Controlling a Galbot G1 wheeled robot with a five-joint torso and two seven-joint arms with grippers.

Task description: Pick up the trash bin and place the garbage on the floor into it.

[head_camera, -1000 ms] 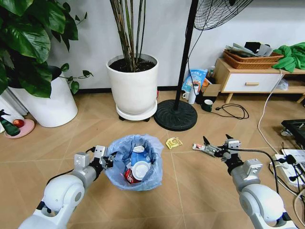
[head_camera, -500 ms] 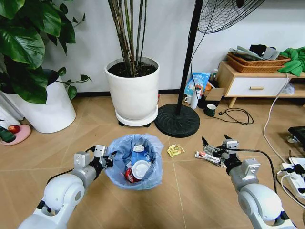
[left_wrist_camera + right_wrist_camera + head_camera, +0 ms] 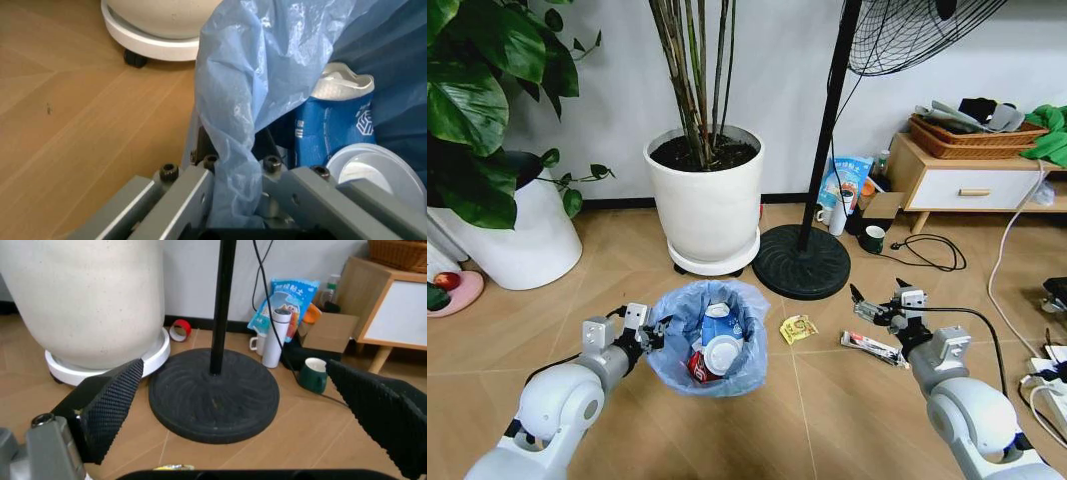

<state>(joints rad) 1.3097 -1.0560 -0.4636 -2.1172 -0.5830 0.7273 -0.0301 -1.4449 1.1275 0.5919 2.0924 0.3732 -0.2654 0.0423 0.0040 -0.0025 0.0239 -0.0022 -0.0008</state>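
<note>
The left hand (image 3: 655, 331) is clamped on the rim of the small round blue-bagged trash bin (image 3: 677, 355), while the right hand (image 3: 876, 304) hangs with fingers apart above the long thin wrapper (image 3: 873, 347) on the floor.

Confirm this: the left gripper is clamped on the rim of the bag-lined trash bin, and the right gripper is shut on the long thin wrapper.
Not quite. The right gripper is open and holds nothing; in the head view the long thin wrapper lies on the wooden floor just beside it. The rest stands: the left gripper is clamped on the rim of the small round trash bin lined with light-blue plastic.

long thin wrapper (image 3: 874, 347) now clear of right gripper (image 3: 876, 303)
</note>
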